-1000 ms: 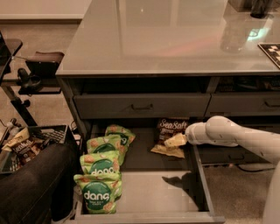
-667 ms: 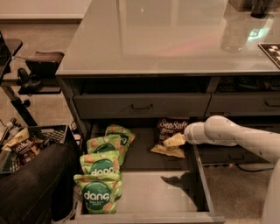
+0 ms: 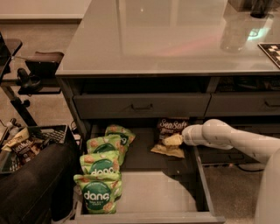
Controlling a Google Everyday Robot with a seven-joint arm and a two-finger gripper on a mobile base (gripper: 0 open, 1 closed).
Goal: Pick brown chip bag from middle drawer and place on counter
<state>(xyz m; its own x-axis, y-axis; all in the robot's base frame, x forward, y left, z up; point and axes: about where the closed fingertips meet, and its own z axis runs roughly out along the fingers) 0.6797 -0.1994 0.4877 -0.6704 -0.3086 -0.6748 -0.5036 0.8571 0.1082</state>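
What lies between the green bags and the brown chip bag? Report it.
Only bare drawer floor separates the green bags from the brown chip bag in the camera view; the gripper is at that bag's lower right.

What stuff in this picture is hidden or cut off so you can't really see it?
All in the camera view:
- Brown chip bag: right side partly hidden by the gripper, which is in the middle drawer against it.
- Drawer's back: hidden under the drawer front above.
- Checkered board on the counter: cut off by the right edge.
- Dark object at the far corner: cut off by the top edge.
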